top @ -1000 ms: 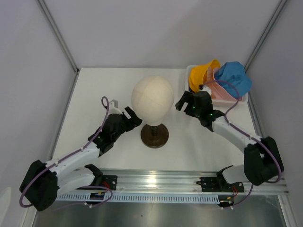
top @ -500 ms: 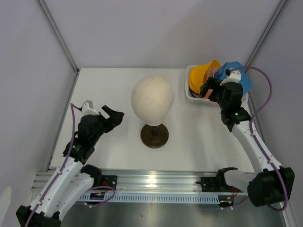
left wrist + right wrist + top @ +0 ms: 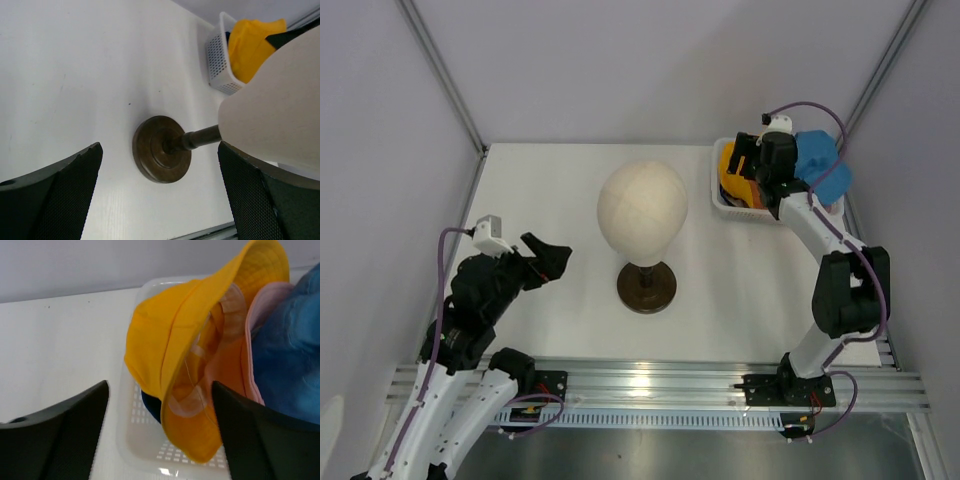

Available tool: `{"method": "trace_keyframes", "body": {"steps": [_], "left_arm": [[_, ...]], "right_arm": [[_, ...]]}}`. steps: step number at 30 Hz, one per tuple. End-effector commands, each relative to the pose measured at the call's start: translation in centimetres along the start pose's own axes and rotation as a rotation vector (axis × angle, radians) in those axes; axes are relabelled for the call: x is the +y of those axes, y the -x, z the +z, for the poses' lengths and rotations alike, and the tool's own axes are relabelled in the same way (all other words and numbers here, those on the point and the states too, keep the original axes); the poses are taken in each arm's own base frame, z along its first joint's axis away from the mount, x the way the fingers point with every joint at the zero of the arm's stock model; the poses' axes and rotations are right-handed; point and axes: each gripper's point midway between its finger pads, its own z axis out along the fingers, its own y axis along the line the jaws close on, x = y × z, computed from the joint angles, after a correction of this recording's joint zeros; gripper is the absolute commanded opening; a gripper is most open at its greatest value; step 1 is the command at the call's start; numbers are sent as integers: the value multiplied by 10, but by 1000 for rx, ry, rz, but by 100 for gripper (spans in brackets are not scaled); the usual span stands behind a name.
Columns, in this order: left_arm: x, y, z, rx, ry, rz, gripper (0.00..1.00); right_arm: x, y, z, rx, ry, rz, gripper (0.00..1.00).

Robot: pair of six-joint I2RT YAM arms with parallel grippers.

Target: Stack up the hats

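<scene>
Hats [image 3: 167, 337] crammed in white basket [image 3: 134, 436], right hand [image 3: 160, 390] spread above, mannequin head [image 3: 642, 210] nearby

The left arm [image 3: 470, 300] and right arm [image 3: 814, 224] wear white shells over black joints, each trailed by a looping purple cable [image 3: 807, 106]. The left hand [image 3: 546, 258] and right hand [image 3: 752, 166] are black, their fingers [image 3: 55, 195] faced with fine mesh.
</scene>
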Motion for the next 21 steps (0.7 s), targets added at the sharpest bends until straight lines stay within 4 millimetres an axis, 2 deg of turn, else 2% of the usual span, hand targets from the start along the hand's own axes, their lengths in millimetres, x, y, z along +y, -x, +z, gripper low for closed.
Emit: {"method": "trace_keyframes", "body": {"steps": [1,3,4,5,6,7,8,10,11,12,13,14,15,16,17,19,21], "left_arm": [[12,7,-10,-12,69,59,99],[17,10,-11,-26,99,76,100],[18,14,-13,-35,103,85,100],[17,17,-14,-42,108,99,99],[20,19,-14,-49,123,105,100],[18,24,-16,-63,124,110,100],[19,27,-16,-72,129,122,100],[18,33,-15,-95,134,128,100],[17,35,-15,-100,135,137,99],[17,36,-14,-103,134,139,99],[17,37,-11,-104,134,144,99],[16,37,-11,-103,132,145,99],[16,36,-9,-96,131,149,99],[15,34,-8,-88,124,151,100],[14,35,-7,-87,121,152,99],[13,32,-5,-80,113,151,99],[12,30,-5,-74,102,153,99]], "right_arm": [[2,38,22,-96,-19,-7,78],[2,40,29,-99,-23,-16,63],[2,45,31,-109,-28,-18,32],[2,58,32,-136,-36,-18,13],[3,64,32,-143,-38,-20,0],[2,64,33,-121,-41,-19,0],[13,83,28,-133,2,-14,0],[27,103,15,-135,64,23,0],[45,132,1,-181,150,41,0],[56,147,-9,-204,210,62,0],[70,173,-28,-262,283,125,0],[89,188,-45,-288,393,141,0],[99,208,-61,-331,453,170,0],[113,233,-80,-398,539,238,0],[128,242,-95,-406,637,253,0],[149,274,-125,-472,780,303,0],[174,274,-132,-403,922,382,0]]}}
